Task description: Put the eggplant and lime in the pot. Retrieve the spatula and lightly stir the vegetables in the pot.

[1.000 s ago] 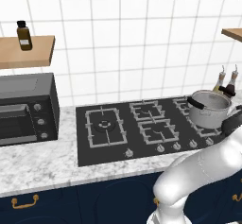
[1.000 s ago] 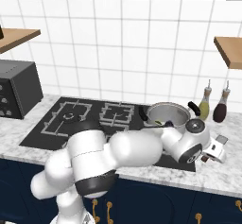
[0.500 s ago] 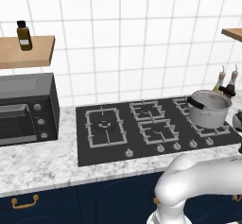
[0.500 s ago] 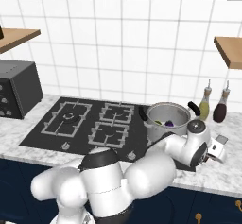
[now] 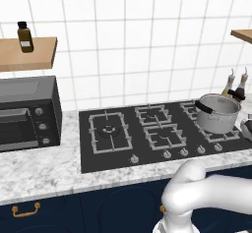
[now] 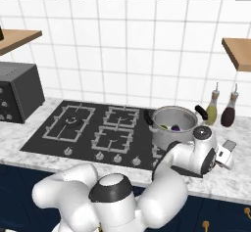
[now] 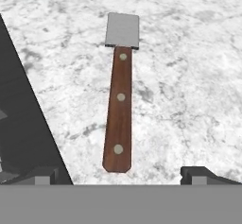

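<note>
The shiny metal pot [image 6: 172, 128] stands on the right front burner, also seen as the pot [image 5: 218, 113]. Inside it lie the purple eggplant [image 6: 176, 127] and the green lime [image 6: 163, 127]. The spatula [image 7: 118, 109] lies flat on the marble counter, its wooden handle toward me and its metal blade away. My gripper [image 7: 122, 175] hovers open just above the handle's near end, with one fingertip on each side and nothing held. My wrist [image 6: 203, 152] hangs low over the counter right of the pot.
The black cooktop [image 5: 147, 133] fills the counter's middle; its edge [image 7: 19, 124] runs just left of the spatula. Two bottles [image 6: 221, 109] stand behind the pot's right side. A toaster oven [image 5: 27, 111] sits at the far left. Wooden shelves hang on both sides.
The arm has folded lower and swung toward the right counter, dropping out of the left base view's right edge. The jaws have stayed open. Pot and vegetables have not moved.
</note>
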Robot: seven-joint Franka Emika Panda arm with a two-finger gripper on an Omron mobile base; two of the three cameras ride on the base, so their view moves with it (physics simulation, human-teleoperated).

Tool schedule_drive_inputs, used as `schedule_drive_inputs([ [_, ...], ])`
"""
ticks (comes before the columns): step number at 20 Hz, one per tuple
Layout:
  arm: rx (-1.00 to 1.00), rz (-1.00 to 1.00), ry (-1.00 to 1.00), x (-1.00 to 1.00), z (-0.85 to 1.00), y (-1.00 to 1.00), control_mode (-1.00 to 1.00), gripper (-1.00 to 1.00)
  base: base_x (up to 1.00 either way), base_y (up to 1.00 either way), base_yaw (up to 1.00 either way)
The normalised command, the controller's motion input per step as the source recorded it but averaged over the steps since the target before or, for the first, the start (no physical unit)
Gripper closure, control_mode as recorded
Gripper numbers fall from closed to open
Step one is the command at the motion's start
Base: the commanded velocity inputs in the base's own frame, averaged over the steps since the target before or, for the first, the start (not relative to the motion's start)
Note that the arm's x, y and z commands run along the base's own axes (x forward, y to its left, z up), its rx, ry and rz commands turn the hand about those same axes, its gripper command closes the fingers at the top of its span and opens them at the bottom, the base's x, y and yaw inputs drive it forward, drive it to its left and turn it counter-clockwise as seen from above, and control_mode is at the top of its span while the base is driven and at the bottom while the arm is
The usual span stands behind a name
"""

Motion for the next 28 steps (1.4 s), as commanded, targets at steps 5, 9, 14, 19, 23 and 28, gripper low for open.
schedule_drive_inputs([
  [5, 0.00, 0.00, 0.00, 0.01, -0.16, -0.09, -1.00, -1.00, 0.00, 0.00, 0.00],
  [9, 0.00, 0.00, 0.00, 0.11, -0.07, 0.00, -1.00, -1.00, 0.00, 0.00, 0.00],
  [14, 0.00, 0.00, 0.00, 0.15, -0.07, 0.00, -1.00, -1.00, 0.00, 0.00, 0.00],
  [19, 0.00, 0.00, 0.00, 0.10, -0.09, -0.05, -1.00, -1.00, 0.00, 0.00, 0.00],
  [23, 0.02, 0.00, 0.00, 0.01, -0.22, -0.24, -1.00, -1.00, 0.00, 0.00, 0.00],
  [28, 0.03, 0.00, 0.00, 0.03, -0.25, -0.26, -1.00, 1.00, 0.00, 0.00, 0.00],
])
